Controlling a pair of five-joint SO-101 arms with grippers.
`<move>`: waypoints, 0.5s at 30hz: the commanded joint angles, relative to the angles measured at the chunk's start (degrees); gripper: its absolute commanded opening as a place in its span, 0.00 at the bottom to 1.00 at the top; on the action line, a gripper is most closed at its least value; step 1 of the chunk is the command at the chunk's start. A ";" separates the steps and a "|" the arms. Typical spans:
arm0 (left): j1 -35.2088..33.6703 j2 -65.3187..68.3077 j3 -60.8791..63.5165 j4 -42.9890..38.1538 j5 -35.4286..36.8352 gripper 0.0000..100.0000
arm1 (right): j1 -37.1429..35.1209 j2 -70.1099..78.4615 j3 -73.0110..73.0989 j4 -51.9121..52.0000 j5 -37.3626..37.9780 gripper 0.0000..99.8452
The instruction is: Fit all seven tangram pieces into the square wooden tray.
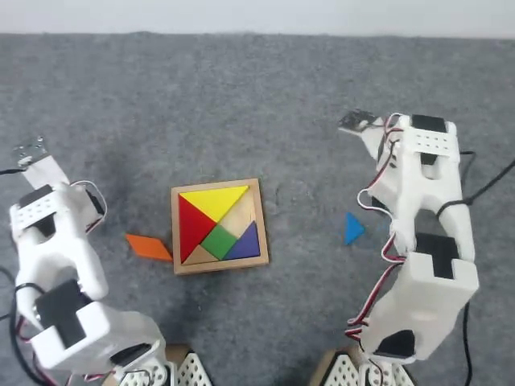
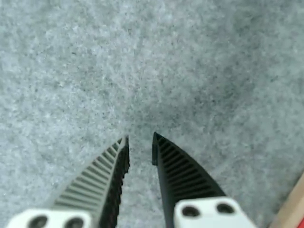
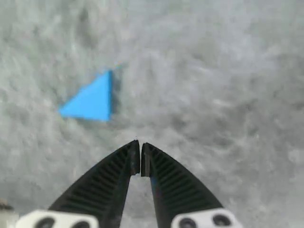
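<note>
**Asker:** How do your fingers stand?

**Arm:** My right gripper has its jaws drawn together, the tips all but touching over bare carpet. My left gripper has its tips a little apart, and carpet shows through the narrow gap.

**Asker:** Where are the loose pieces?

**Arm:** The blue triangle lies flat ahead of my right fingertips and off to one side, apart from them. From above, it sits beside my right arm, well apart from the square wooden tray. The orange parallelogram lies on my left side, just beside the tray's left rim. I cannot tell whether it touches the rim. My left gripper is a short way to the left of it, at about the same depth on the table.

**Asker:** What is in the tray?

**Arm:** The yellow triangle lies along the far edge and the red triangle against the left rim. The green square is near the middle and the purple triangle is in the near right corner. Bare wood shows between yellow and purple, and a small wood-coloured triangle lies in the near left corner.

**Asker:** And the surface and the room?

**Arm:** A grey carpet covers the table, and a pale wall runs along its far edge. A wooden edge shows at the corner of my left wrist view. I cannot tell what it belongs to.
</note>
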 commanded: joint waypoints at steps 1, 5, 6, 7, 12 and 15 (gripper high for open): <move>0.09 -0.70 -2.07 0.79 -0.79 0.08 | -0.84 -4.00 -1.76 2.42 13.01 0.01; 0.09 -0.70 -2.07 0.79 -0.79 0.08 | -4.18 -4.00 3.78 -0.57 15.82 0.01; 0.09 -0.70 -2.07 0.79 -0.79 0.08 | -4.88 -4.00 5.63 -2.42 15.82 0.01; 0.09 -0.70 -2.07 0.79 -0.79 0.08 | -5.58 -4.00 7.65 -4.44 15.74 0.01; 0.09 -0.70 -2.07 0.79 -0.79 0.08 | -7.78 -4.62 15.91 -12.70 12.75 0.01; 0.09 -0.70 -2.07 0.79 -0.79 0.08 | -7.87 -4.62 17.32 -13.32 10.73 0.01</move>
